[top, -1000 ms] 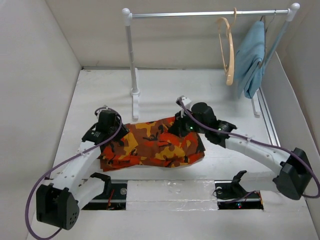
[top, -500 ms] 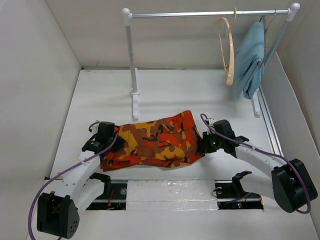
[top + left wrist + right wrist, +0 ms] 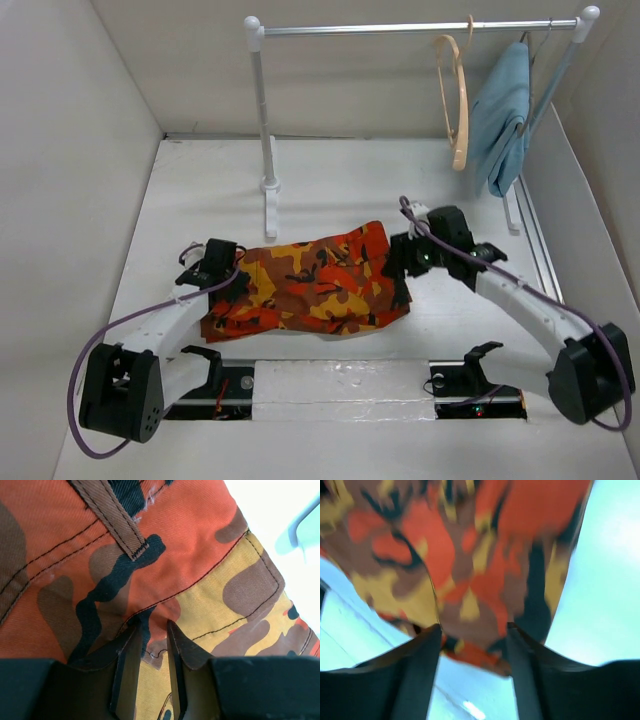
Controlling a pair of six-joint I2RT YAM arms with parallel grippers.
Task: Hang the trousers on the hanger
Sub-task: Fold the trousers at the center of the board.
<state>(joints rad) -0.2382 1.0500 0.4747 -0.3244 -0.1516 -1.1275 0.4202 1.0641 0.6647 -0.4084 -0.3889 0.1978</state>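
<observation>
1. Firstly, nearest to the arm bases, the trousers (image 3: pixel 310 290) lie bunched on the surface (image 3: pixel 200 190), a little below the middle of the overhead frame. Their long axis runs from left to right across the frame, almost parallel to the near edge.
2. At the left end of this cloth, the left fingers (image 3: pixel 127 675) are close together over the flat fabric beside a seam. The wrist view shows the cloth lying flat behind the narrow gap.
3. At the right end, the right fingers (image 3: pixel 420 675) stand apart. The cloth is just in front of them in the blurred wrist view, and I judge that nothing is clamped there.
4. Farther back, at the upper right of the overhead frame, the hanger (image 3: pixel 455 100) hangs from the rail (image 3: pixel 410 28), just beside a blue cloth (image 3: pixel 500 115) and well apart from the trousers.
5. The hanger lies up and to the right of the trousers, so in my judgement the right arm is the nearer one to it, and its fingers hold nothing. The coming move turns on this: either the cloth travels toward the far right, or the hanger comes down to it.
</observation>
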